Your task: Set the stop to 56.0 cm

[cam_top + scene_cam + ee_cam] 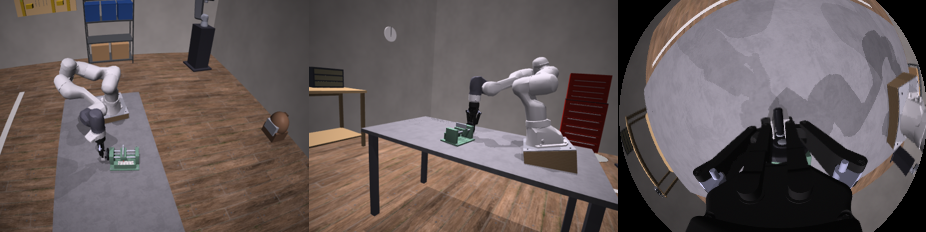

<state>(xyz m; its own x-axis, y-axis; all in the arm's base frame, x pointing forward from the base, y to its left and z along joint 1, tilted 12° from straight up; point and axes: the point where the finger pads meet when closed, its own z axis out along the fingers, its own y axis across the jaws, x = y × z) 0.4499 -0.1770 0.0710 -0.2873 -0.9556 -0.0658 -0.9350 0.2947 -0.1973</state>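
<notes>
Gripper [102, 156] [473, 127] [778, 115] narrow, clamped on handwheel's handle [778, 118], beside green fixture [124, 167] [451, 136] [808, 158].
Fixture sits inside table [119, 199] [408, 129] [783, 55] edges; arm base [124, 115] [548, 159] [892, 107] well apart from it.

Looking down on a grey worktop [119, 199] [483, 154] [768, 50], crossed by dark shadows at upper left and from centre to upper right. At lower centre, reaching upward with fingers closed about a black handle [778, 118]: the black end effector [102, 156] [473, 128] [778, 115]. Just behind, partly hidden, bits of green [136, 157] [451, 136] [808, 159]. At right edge, a brown-sided mount [117, 118] [549, 159] [893, 112].
</notes>
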